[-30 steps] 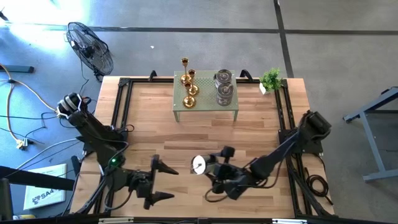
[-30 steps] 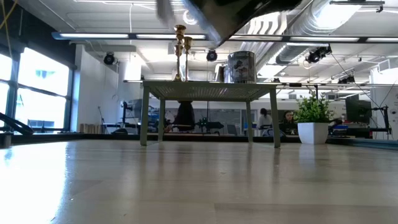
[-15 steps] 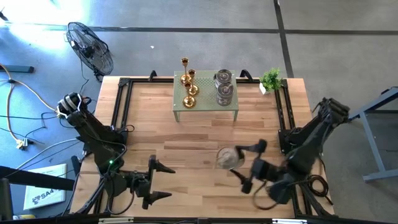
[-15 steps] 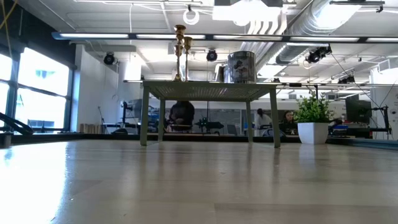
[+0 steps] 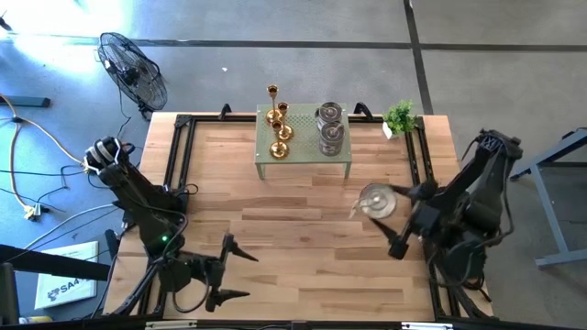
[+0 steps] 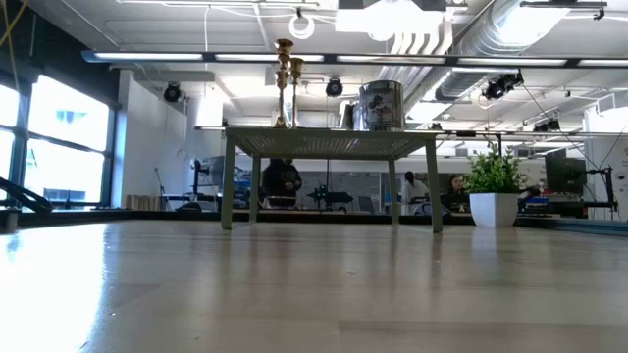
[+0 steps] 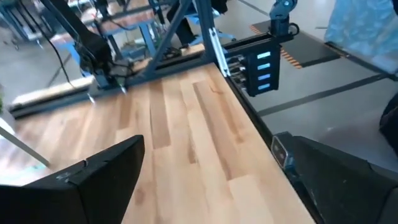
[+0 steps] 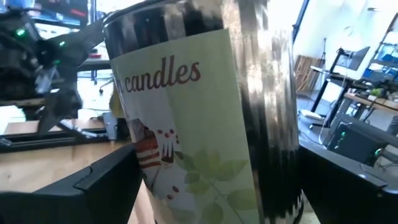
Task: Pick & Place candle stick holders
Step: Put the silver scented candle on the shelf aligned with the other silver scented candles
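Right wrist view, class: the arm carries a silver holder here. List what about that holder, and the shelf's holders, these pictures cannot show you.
- Silver holder in the right gripper: its base is cut off by the right wrist picture's edge.
- Same holder, high view: too small to read the label.
- Low view: the held holder is out of frame.
- Gold holders on the small shelf: they overlap, so a count is unclear.

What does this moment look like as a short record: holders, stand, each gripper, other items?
stand: small green stand at the table's far middle
gold holders: three gold candle stick holders on the stand's left part
silver holders on stand: two silver jars on its right part
carried holder: third silver jar, labelled "candles", in the right gripper, above the table's right side
left gripper: left gripper open, empty, at the near left
other: potted plant at the far right corner
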`<action>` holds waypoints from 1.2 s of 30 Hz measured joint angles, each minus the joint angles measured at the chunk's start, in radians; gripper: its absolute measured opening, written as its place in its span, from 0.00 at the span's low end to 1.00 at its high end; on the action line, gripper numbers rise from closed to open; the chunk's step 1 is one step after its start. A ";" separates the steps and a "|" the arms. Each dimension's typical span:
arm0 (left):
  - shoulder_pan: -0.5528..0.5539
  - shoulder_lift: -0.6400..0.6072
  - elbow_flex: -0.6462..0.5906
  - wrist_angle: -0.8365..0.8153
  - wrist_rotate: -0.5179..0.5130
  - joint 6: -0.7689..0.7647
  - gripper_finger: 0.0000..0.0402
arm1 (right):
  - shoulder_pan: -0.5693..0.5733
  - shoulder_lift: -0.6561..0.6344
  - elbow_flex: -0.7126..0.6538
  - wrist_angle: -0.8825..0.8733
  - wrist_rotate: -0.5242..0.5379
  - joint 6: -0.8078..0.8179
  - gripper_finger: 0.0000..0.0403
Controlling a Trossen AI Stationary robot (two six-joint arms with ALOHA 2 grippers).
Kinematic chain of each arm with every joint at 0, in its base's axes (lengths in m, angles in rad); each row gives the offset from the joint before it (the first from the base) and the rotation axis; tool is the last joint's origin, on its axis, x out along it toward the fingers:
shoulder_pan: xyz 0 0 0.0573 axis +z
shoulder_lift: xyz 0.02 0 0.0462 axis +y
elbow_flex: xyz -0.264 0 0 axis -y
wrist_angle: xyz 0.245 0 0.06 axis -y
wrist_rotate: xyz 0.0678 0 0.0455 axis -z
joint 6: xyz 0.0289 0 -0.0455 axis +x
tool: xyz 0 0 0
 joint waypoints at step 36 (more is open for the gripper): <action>0.186 0.201 -0.001 0.187 0.054 -0.232 0.99 | -0.167 -0.487 -0.663 -0.278 0.077 0.719 0.92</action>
